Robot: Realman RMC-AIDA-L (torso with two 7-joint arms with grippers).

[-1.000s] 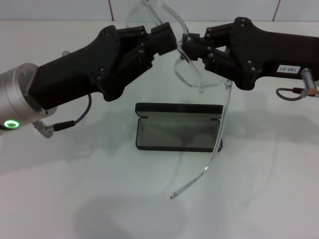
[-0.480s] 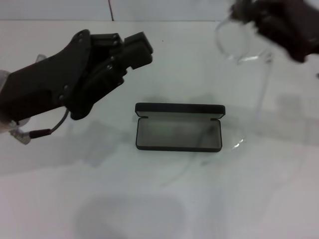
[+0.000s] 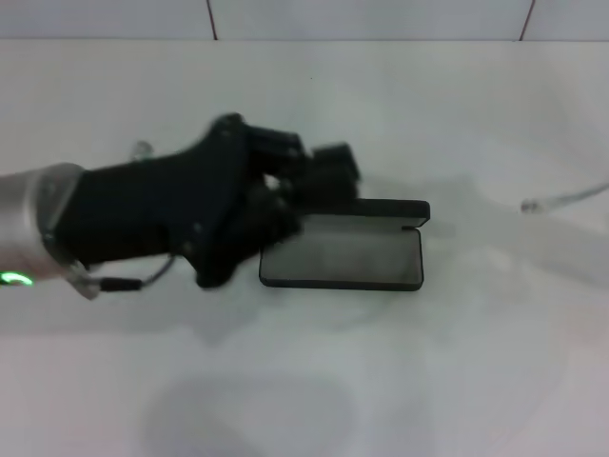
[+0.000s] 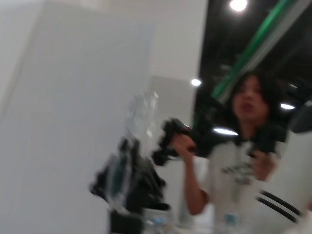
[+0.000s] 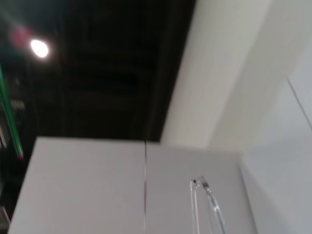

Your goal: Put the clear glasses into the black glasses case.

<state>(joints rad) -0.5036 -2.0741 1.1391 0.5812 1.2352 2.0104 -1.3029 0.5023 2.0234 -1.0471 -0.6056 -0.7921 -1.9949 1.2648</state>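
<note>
The left arm is extended across the head view from the left, its silver forearm leading to a black wrist. The left gripper point(image 3: 319, 176) is held high near the middle of the view, blurred, so its finger spacing cannot be judged. The right arm is not seen.

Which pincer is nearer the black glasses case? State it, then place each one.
Left. The left pincer hovers over the open black glasses case's left end. The right pincer is out of the head view; only a clear temple tip shows at the right edge.
</note>
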